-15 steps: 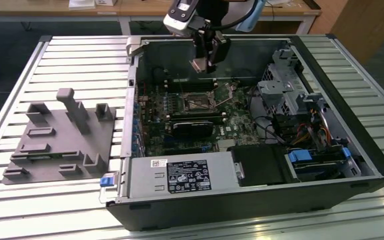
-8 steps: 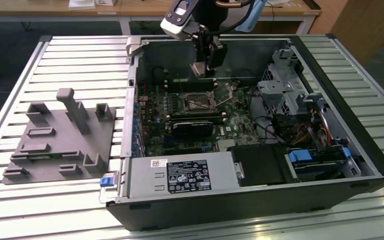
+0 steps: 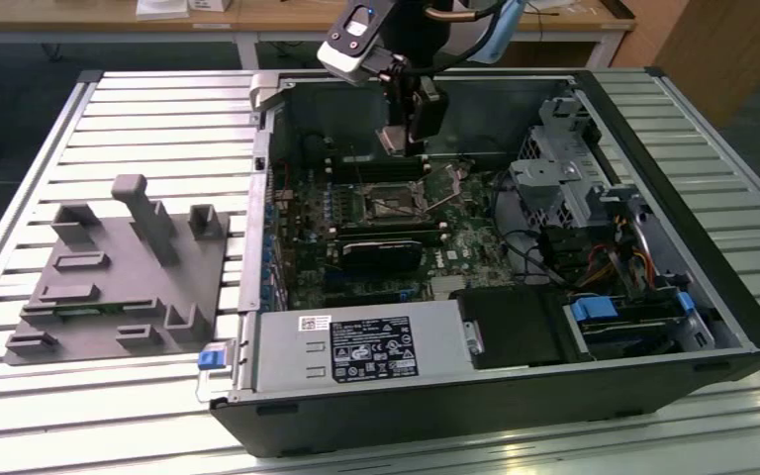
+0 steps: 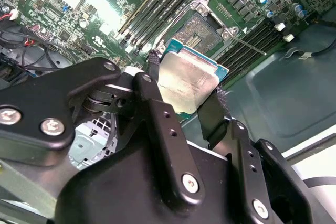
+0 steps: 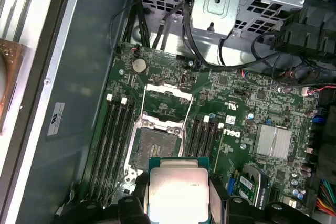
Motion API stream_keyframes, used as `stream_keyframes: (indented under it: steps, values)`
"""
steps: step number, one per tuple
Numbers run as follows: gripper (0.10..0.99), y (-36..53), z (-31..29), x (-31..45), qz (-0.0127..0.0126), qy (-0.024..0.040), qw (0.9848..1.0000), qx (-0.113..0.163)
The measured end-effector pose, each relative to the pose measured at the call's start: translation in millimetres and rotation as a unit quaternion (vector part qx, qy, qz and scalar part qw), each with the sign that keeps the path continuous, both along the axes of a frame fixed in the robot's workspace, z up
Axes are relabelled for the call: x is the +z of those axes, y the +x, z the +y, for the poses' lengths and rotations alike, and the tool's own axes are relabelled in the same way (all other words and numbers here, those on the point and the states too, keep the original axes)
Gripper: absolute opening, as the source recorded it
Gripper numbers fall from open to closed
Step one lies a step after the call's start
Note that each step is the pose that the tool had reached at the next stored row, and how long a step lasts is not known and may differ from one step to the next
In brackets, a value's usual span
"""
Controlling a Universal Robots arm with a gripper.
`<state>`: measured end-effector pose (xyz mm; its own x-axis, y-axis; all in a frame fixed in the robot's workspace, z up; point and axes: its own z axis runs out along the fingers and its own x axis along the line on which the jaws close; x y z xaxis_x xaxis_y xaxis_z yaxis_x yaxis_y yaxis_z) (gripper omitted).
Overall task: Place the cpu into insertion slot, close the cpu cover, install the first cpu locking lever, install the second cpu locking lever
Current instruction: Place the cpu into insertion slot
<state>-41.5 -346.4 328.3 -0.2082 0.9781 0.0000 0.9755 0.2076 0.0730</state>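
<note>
My gripper (image 3: pixel 403 141) hangs over the far side of the open computer case, shut on the cpu (image 3: pixel 395 139), a flat silver-topped square chip. In both wrist views the cpu (image 4: pixel 189 80) (image 5: pixel 177 190) sits clamped by its edges between the black fingers (image 4: pixel 157 111), well above the board. The insertion slot (image 3: pixel 391 206) (image 4: pixel 202 31) (image 5: pixel 156 142) lies bare, a dark square socket between the memory slots. The cpu cover (image 5: pixel 164 98) (image 3: pixel 454 182) is swung open beside the socket, with thin wire locking levers (image 5: pixel 187 113) raised along it.
The green motherboard (image 5: pixel 231 85) carries long memory slots (image 5: pixel 116 129) on both sides of the socket. A drive cage (image 3: pixel 558 168) with cables lines the exterior view's right, a power supply (image 3: pixel 353 348) the near side. A grey fixture block (image 3: pixel 123 272) stands outside the case.
</note>
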Motion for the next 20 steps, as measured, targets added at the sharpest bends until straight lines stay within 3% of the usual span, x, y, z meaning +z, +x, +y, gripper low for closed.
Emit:
stream_keyframes:
  steps: [14, 20]
  values:
    - [0.541, 0.0, 0.0, -4.1, 0.0000, 0.0000, 1.0000, 0.000]
    - [0.541, 0.0, 0.0, -9.9, -0.0003, -0.0004, 1.0000, 0.000]
